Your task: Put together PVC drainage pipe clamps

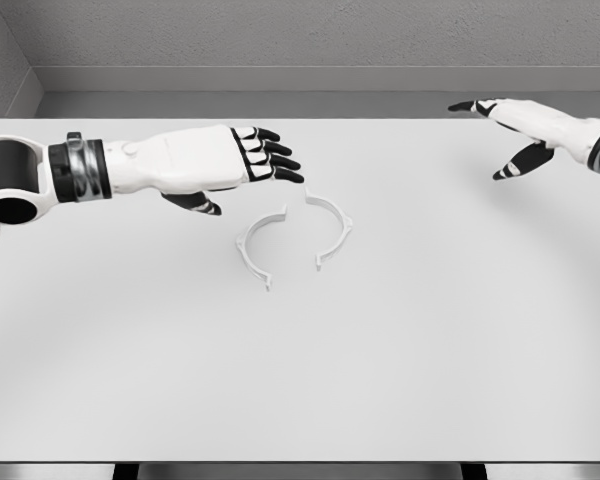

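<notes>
Two white half rings, one (257,243) on the left, one (332,228) on the right, flat on the white table (430,350), facing, nearly touching; left hand (215,165) just above, fingers straight; right hand (515,125) far off, fingers spread.

Two white half-ring clamp pieces, the left clamp half (257,243) and the right clamp half (332,228), lie flat facing each other, slightly apart, just below the left hand (220,165).
</notes>
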### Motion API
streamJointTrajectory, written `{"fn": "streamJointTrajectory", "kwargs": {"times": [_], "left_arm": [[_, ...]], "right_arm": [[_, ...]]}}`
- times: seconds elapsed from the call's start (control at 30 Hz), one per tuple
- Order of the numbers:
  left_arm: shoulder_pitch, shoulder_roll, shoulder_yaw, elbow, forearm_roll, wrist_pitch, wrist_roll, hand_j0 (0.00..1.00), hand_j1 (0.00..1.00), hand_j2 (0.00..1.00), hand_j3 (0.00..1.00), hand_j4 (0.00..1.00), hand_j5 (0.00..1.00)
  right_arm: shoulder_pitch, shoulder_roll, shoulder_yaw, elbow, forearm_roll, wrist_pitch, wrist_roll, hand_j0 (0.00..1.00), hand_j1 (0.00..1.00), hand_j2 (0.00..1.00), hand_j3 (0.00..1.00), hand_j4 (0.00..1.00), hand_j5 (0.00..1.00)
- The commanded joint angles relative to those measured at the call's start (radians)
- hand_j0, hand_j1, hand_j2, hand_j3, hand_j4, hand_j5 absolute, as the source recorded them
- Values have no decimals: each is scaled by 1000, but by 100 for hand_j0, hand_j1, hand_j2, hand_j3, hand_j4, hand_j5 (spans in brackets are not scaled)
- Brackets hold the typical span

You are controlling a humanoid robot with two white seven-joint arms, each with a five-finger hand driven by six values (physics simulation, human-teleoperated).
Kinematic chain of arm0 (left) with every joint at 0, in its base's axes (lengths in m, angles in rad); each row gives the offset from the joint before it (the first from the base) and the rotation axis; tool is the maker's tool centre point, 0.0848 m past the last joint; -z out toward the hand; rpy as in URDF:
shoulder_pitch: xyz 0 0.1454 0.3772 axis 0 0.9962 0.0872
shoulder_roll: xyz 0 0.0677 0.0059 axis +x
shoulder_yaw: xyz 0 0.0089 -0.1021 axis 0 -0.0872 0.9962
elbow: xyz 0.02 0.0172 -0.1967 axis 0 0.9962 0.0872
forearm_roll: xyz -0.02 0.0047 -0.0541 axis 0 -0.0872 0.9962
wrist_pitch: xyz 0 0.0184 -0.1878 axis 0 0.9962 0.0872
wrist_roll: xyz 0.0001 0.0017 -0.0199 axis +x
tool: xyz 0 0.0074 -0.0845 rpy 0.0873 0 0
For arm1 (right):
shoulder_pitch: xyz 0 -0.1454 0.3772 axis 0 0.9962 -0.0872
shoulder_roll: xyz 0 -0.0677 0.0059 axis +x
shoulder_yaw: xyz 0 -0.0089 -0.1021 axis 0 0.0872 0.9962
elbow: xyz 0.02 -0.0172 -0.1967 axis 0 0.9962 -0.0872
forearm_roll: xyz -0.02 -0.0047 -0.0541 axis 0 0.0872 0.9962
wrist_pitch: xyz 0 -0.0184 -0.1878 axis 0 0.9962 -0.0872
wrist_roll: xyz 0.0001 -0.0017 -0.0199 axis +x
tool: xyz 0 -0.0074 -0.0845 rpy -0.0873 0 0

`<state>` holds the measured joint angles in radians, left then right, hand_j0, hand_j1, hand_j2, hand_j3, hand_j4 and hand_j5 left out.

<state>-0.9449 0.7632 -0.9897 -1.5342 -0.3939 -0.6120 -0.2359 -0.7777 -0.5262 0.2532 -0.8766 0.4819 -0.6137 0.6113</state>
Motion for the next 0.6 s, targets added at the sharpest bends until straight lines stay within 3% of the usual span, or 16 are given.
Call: {"fn": "streamJointTrajectory", "kwargs": {"times": [0.0,0.57], "left_arm": [[0,1,-3,0,-3,1,4,100,100,100,100,100,100],[17,2,-12,19,-59,1,4,100,100,100,100,100,100]], "right_arm": [[-2,-3,-2,-9,-9,3,0,100,100,100,100,100,100],[18,25,-25,-7,-14,3,0,100,100,100,100,100,100]]}}
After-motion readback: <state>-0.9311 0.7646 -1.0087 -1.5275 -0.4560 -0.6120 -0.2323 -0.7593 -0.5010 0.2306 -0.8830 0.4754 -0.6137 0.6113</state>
